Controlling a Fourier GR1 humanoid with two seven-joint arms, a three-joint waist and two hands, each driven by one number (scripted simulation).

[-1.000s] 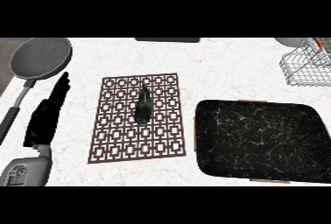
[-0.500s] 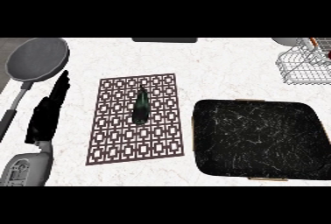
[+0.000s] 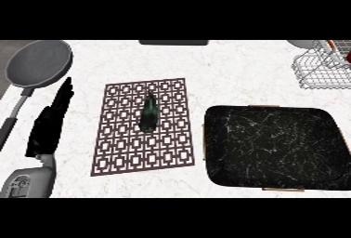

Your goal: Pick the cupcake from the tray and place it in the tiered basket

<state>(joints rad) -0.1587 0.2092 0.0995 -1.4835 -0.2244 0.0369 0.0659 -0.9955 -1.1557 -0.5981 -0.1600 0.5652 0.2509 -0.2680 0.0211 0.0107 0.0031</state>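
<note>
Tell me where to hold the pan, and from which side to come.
Grip the pan by its long handle, which slants toward the near left edge. Come from above with the left hand, open just beside it; the round bowl is too wide.

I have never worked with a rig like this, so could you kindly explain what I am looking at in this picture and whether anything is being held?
The picture is taken from the robot's head, looking steeply down at a white marble counter. At the lower left a grey forearm comes in, ending in the black left hand, fingers straight and pointing up the counter, holding nothing. The right hand does not show.

On the counter lie a grey frying pan at the upper left, a patterned mat in the middle with a small dark green thing lying on it, and a black marbled tray at the right, with nothing visible on it. The wire basket stands at the upper right corner, partly cut off. I see no cupcake on the tray.
</note>
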